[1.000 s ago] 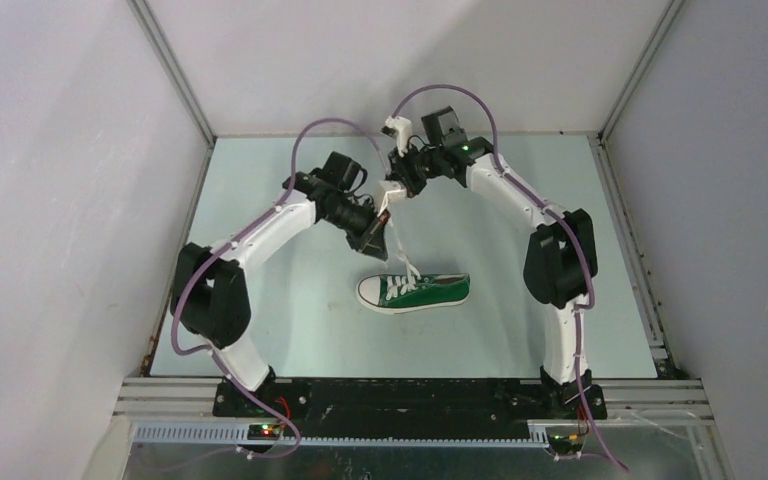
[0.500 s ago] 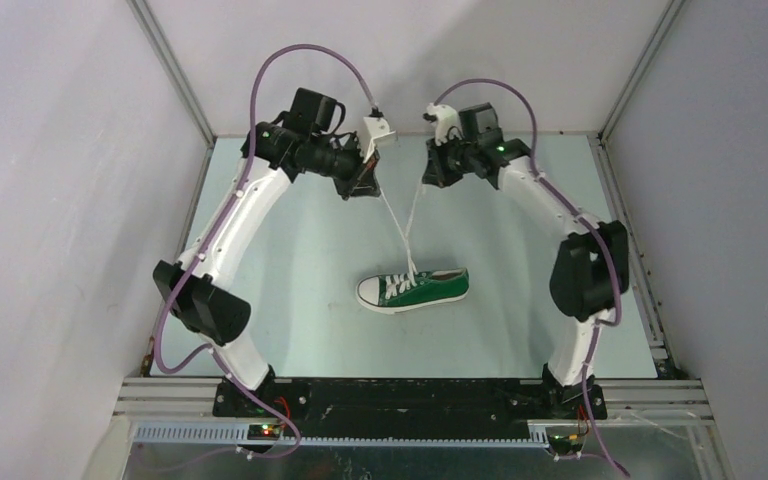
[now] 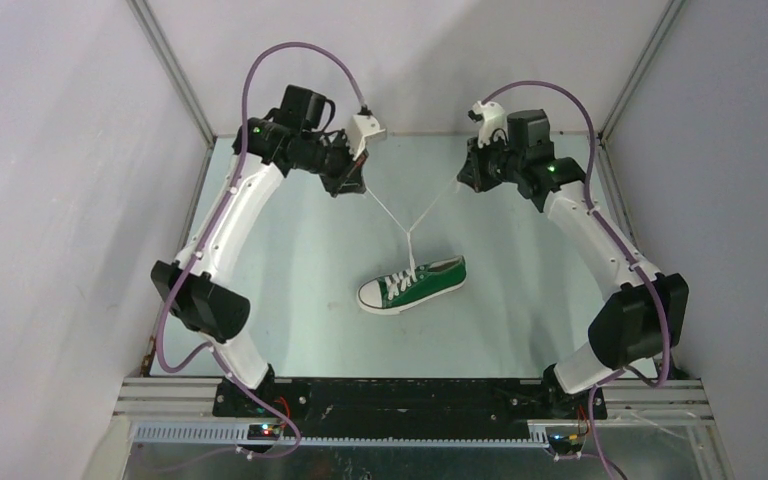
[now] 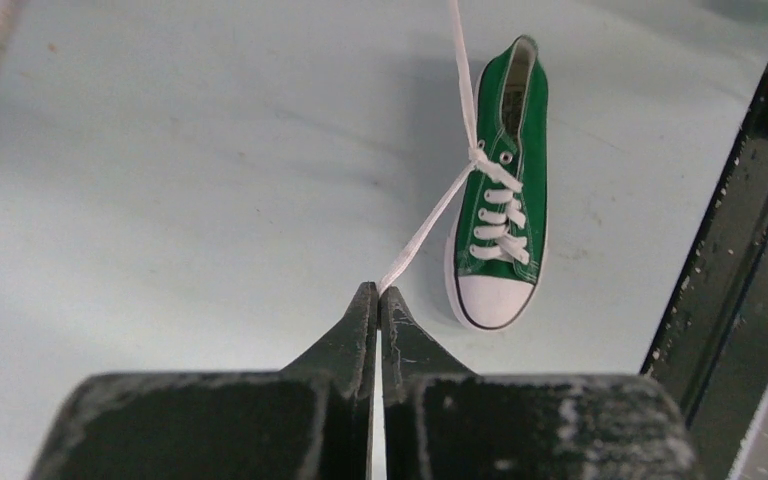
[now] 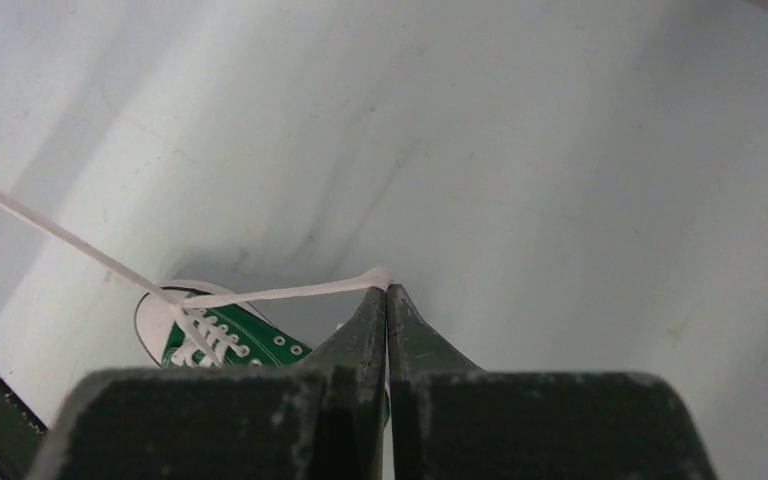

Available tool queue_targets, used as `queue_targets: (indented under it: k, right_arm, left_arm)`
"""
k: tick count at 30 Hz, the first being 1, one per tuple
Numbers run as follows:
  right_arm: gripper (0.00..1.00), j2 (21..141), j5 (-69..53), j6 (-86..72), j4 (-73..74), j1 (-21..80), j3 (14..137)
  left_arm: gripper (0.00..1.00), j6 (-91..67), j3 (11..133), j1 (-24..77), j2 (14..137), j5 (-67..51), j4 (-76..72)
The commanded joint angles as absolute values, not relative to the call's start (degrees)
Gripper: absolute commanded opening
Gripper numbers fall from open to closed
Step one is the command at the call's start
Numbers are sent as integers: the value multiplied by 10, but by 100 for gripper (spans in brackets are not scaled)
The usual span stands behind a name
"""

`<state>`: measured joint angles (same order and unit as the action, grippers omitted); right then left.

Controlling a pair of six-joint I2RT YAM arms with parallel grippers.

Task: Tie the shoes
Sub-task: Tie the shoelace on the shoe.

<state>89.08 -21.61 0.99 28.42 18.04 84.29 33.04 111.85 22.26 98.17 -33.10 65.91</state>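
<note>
Since the left pincer (image 3: 358,188) and right pincer (image 3: 466,183), each gripping a lace (image 3: 385,210), swung apart toward the counter's (image 3: 290,300) far corners, the knot (image 4: 478,157) on the sneaker (image 3: 415,284) is probably cinching.

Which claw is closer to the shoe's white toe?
Left. The left gripper hangs almost straight beyond the toe; the right gripper hangs beyond the heel end, farther off.

Taut lace (image 4: 425,225) between claw (image 4: 378,291) and sneaker (image 4: 530,160)

Top camera looks down from high behind; both wrist cameras, lower, share the sneaker (image 4: 500,215).
</note>
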Motion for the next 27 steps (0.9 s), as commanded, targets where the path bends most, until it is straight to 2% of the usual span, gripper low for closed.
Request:
queue_targets:
  k: [1, 12, 27]
  right_arm:
    - [0, 868, -216, 3, 266, 152, 843]
    - [0, 830, -254, 8, 263, 149, 817]
    - [0, 843, -306, 15, 247, 147, 847]
  left_arm:
    - [0, 338, 1193, 218, 977, -333, 642]
    - [0, 315, 1257, 224, 1013, -363, 609]
    - [0, 284, 1242, 232, 1015, -370, 593]
